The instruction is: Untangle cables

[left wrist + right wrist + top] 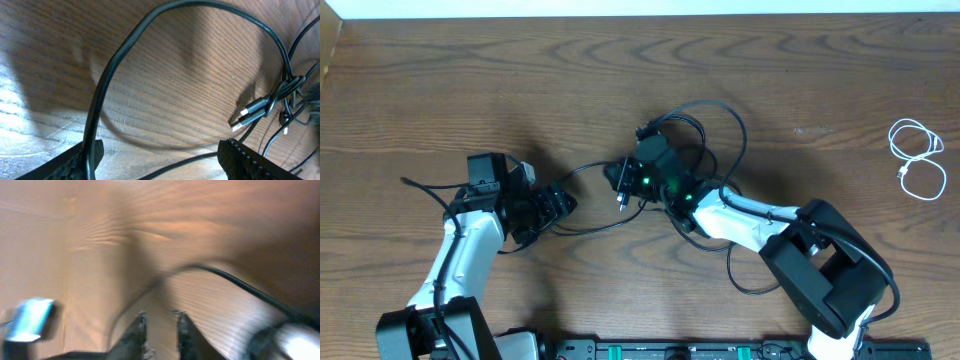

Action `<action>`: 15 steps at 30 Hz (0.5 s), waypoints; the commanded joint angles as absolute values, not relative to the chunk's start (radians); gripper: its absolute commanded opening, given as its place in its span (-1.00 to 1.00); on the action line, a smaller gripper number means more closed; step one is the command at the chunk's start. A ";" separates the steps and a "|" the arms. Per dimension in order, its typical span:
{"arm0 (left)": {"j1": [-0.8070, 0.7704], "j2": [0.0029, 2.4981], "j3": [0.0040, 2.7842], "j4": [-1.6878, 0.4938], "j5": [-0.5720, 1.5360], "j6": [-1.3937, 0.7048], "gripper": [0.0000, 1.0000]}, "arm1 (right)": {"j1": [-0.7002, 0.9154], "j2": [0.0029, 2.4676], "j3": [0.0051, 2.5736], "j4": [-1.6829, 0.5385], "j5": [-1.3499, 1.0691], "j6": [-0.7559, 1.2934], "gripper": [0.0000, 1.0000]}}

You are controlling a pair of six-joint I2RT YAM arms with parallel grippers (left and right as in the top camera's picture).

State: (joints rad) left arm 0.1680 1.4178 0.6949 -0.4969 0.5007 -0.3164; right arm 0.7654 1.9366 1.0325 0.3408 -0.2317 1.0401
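The black cables (pixel 695 125) lie tangled in the centre of the tabletop (pixel 520 80). The white cable (pixel 918 158) rests well apart, toward 3 o'clock. The left gripper (pixel 160 147) has its jaws spread, and one black cord (pixel 114 62) runs along its 9 o'clock finger. The right gripper (pixel 159 322) has its jaws close together, but the view is blurred and I cannot tell if they pinch anything. The cords look light, limp and smooth. I would take hold by the plugs (pixel 250 111), just beside the knot (pixel 290 85).

Overhead looks straight down on the whole worktop (pixel 520 90); wrist views sit close behind left tool (pixel 160 152) and right tool (pixel 159 325), sharing its cables (pixel 107 75).
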 commanded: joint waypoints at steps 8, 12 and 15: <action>0.166 1.423 0.694 -0.498 0.512 -0.303 0.57 | 0.749 1.889 1.040 0.186 -0.249 0.984 -0.44; 0.166 1.423 0.695 -0.498 0.512 -0.303 0.57 | 0.749 1.889 1.040 0.133 -0.208 0.983 -0.43; 0.166 1.423 0.695 -0.498 0.512 -0.303 0.57 | 0.746 1.889 1.040 0.134 -0.208 0.983 -0.40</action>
